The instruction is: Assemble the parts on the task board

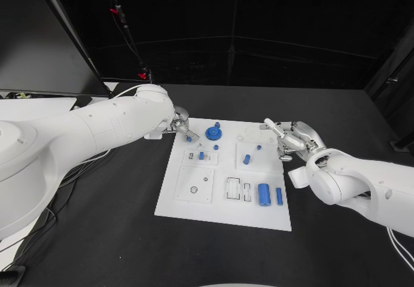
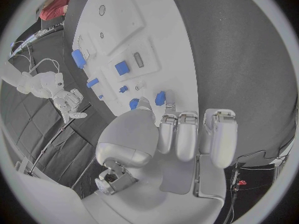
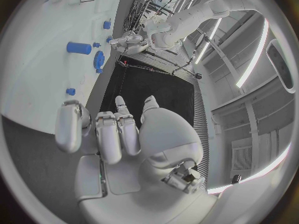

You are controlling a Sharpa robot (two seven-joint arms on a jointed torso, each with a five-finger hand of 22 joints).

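The white task board point(image 1: 222, 210) lies in the middle of the black table. Blue parts on it include a gear-like disc point(image 1: 214, 134), a short cylinder point(image 1: 247, 159) and a larger cylinder point(image 1: 264, 194) near the front right. My left hand point(image 1: 181, 127) hovers at the board's far left corner, fingers apart and holding nothing, its fingertips point(image 2: 168, 109) close to a small blue piece point(image 2: 160, 98). My right hand point(image 1: 293, 141) is at the board's far right edge, fingers spread point(image 3: 118, 129), with nothing in it.
A dark panel point(image 1: 43, 48) stands at the back left. Cables point(image 1: 78, 170) trail on the table to the left of the board. A thin black stand with red tags point(image 1: 129, 36) rises behind the board. Recessed slots point(image 1: 233, 187) sit in the board's front half.
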